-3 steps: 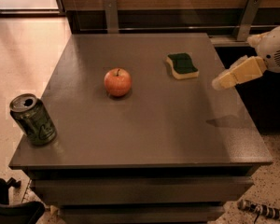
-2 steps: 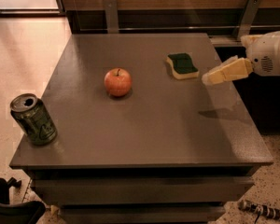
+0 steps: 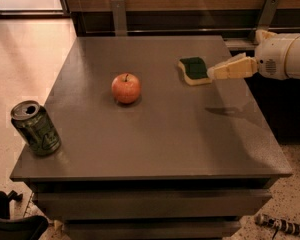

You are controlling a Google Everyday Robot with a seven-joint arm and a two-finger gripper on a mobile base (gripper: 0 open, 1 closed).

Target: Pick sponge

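Observation:
The sponge [image 3: 194, 70], dark green on top with a pale yellow body, lies flat on the dark table [image 3: 155, 134] toward its far right. My gripper [image 3: 213, 73] comes in from the right on a white arm, hovering above the table. Its tips are at the sponge's right edge, just beside it. The sponge rests on the table and is not lifted.
A red apple [image 3: 126, 88] sits near the table's middle. An open green can [image 3: 36, 128] stands at the front left corner. A wooden wall with metal brackets runs behind the table. A dark object [image 3: 10, 219] is on the floor at lower left.
My gripper has moved left across the table's right side, from well right of the sponge to its right edge. The sponge, apple and can have not moved.

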